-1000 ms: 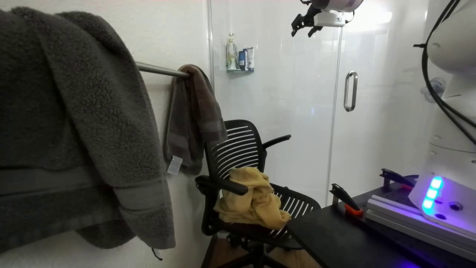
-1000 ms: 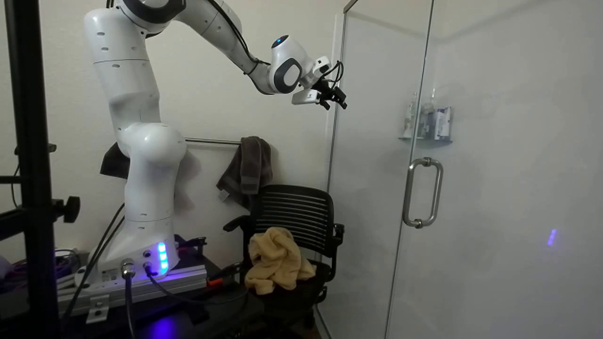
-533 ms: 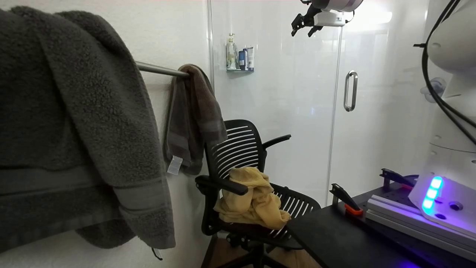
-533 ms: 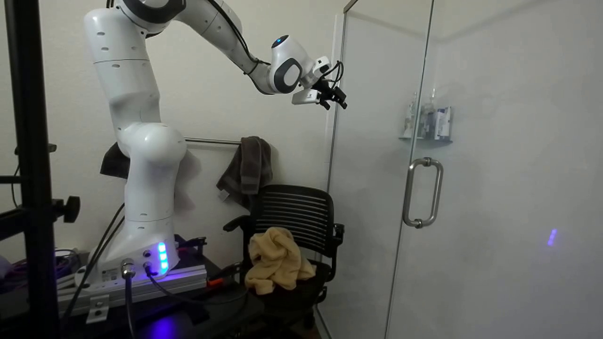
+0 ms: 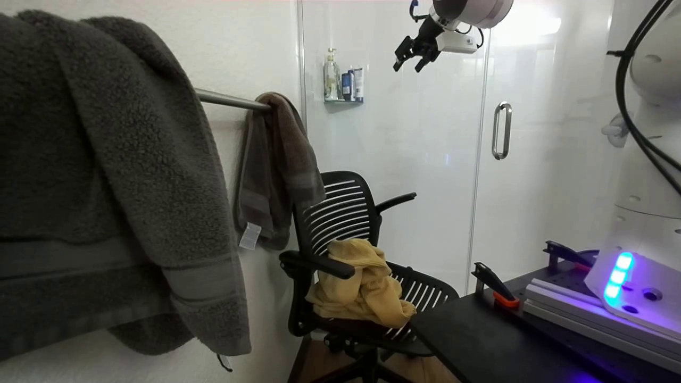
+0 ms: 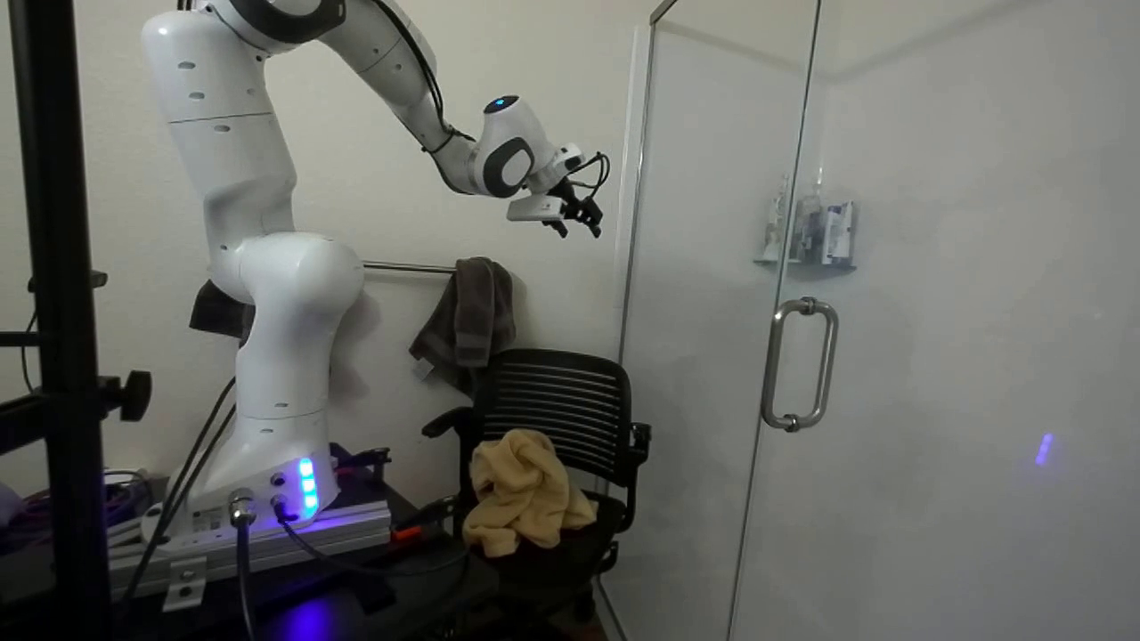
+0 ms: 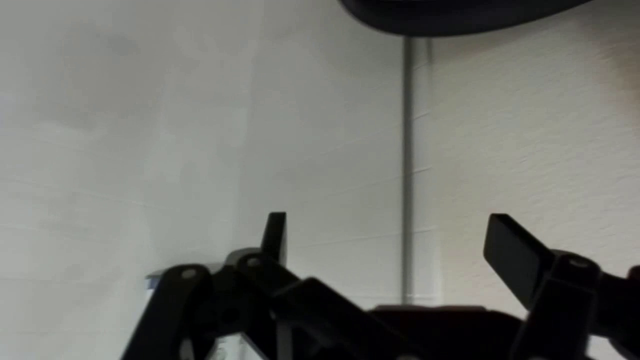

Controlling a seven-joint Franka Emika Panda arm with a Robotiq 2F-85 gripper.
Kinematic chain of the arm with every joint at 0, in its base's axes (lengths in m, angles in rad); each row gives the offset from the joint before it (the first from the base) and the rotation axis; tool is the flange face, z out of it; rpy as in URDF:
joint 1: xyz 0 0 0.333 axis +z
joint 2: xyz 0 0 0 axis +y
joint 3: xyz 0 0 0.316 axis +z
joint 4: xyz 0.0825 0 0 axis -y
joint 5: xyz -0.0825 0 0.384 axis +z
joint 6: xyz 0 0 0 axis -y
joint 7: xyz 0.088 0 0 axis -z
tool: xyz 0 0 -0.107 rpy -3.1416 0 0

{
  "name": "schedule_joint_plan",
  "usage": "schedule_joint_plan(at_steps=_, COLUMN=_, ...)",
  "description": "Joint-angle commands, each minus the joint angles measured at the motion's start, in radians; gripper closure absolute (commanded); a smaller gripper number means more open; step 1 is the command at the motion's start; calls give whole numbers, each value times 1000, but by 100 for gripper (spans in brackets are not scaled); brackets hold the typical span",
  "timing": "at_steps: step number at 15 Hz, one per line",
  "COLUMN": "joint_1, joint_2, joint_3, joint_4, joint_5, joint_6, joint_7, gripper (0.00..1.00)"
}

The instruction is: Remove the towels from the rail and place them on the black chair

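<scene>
The gripper (image 7: pixel 387 235) is suspended higher than the black chair (image 6: pixel 561 401), its 2 fingers (image 7: pixel 515 257) set fully apart and holding nothing. The large towel (image 5: pixel 111 170) and small towel (image 5: pixel 279 175) hang over the rail (image 5: pixel 231 99); a yellow cloth (image 6: pixel 525 494) lies on the chair.

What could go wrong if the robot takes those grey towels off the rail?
The big towel looks thick, so it might slip from the fingers. The small towel hangs by the back of the black chair and could snag there. The yellow cloth is bunched on that chair, so whatever lands there might slide off.
</scene>
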State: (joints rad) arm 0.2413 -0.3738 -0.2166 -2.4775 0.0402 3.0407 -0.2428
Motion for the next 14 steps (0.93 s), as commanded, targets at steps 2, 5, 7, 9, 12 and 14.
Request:
schedule_joint_plan(at_steps=2, joint_1=180, joint_2=-238, joint_3=3, joint_4=-237, joint_5=5, joint_6=-56, joint_7=-75, gripper=0)
schedule_joint_plan(at_steps=5, joint_1=302, joint_2=-355, joint_3=-38, joint_4=-293, joint_5=5, joint_6=-137, joint_7=-162, gripper=0)
schedule_joint_plan(at_steps=7, joint_1=271, joint_2=-296, joint_3=2, joint_4=-257, joint_5=13, joint_6=-108, joint_7=-107, gripper=0)
schedule_joint_plan(at_steps=9, joint_1=289, joint_2=-341, joint_3=-12, joint_4=-275, joint_5=12, joint_6=-128, joint_7=-128, gripper=0)
schedule_joint_plan(at_steps=12, joint_1=382, joint_2=-263, joint_3=-40, joint_4=-265, joint_5=48, joint_6=-165, joint_7=-154, gripper=0)
schedule_joint_plan(at_steps=14, joint_1=478, joint_2=-197, joint_3=-9, joint_4=-256, joint_5=85, joint_6=-169, joint_7=-146, gripper=0)
